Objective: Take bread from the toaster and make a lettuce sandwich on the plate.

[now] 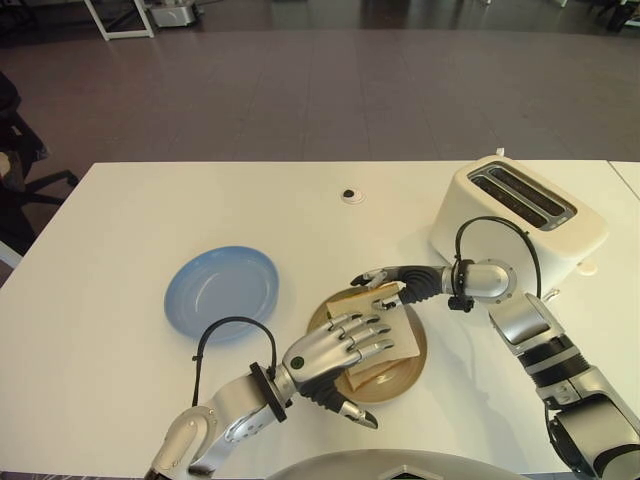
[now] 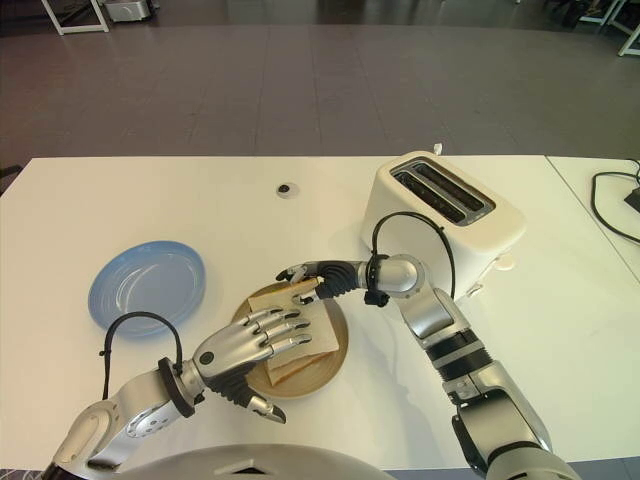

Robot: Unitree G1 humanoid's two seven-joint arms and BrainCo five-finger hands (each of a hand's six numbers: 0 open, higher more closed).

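White table [image 1: 150, 220] seen in left eye view; toaster [image 1: 560, 245] standing at far right, slots facing up and dark inside; blue plate [image 1: 220, 290] lying bare to the left, well apart from toaster. Tan wooden plate [image 1: 415, 365] set at near-centre, between blue plate and toaster; bread [image 1: 400, 340] stacked on it as slices, a lower slice showing at the near side under the upper one. Left hand [image 1: 330, 352] laid palm-down on top of the bread; its fingers [image 1: 365, 335] stretched out flat and slightly apart, gripping nothing. Right hand [image 1: 400, 278] brought in from toaster side at far rim of tan plate; its fingers [image 1: 368, 277] mostly open at far crust edge of the upper slice.

Right eye view: same layout seen; tan plate w/ bread at centre, just beside blue plate; left hand pressed flat on the stack, right hand mostly open at the far edge. Small round fitting [image 2: 287, 190] set in the table top beyond both plates; second table [image 2: 620, 250] butted against the right side, w/ black cable [image 2: 593, 192] lying on it.
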